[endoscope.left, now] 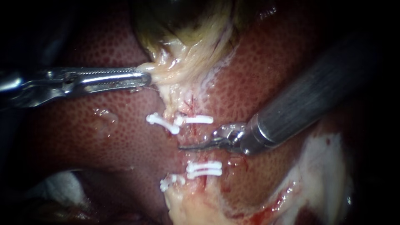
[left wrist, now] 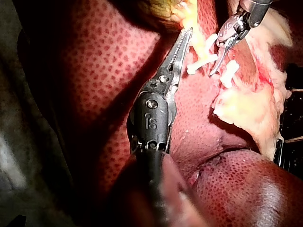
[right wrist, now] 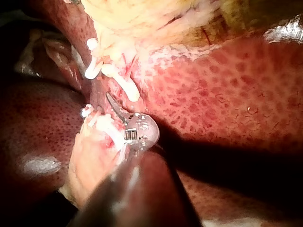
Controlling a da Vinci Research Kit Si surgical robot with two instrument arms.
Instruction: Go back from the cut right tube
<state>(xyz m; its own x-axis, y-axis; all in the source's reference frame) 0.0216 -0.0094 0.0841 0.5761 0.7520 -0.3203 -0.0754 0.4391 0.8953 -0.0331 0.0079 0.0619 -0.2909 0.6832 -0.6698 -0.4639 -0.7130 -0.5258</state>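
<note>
My left instrument (endoscope.left: 146, 78) comes in from the left, its jaws shut on the pale neck of the gallbladder (endoscope.left: 183, 25) and holding it taut. My right instrument (endoscope.left: 185, 147) has thin curved blades that lie together. They rest across the red strip between an upper white clip (endoscope.left: 193, 120) and two lower white clips (endoscope.left: 204, 168). Further clips sit to the left, above (endoscope.left: 162, 123) and below (endoscope.left: 171, 181). The left wrist view shows my left instrument (left wrist: 187, 35) on yellow tissue. The right wrist view shows the curved blades of my right instrument (right wrist: 111, 100) next to the clips (right wrist: 125, 85).
Mottled red liver (endoscope.left: 104, 125) lies all around the clipped strip. Pale fatty tissue with some blood lies below (endoscope.left: 196, 204) and at the lower right (endoscope.left: 325, 166). White gauze (endoscope.left: 58, 183) shows at the lower left. The right instrument's thick shaft (endoscope.left: 316, 96) crosses the right side.
</note>
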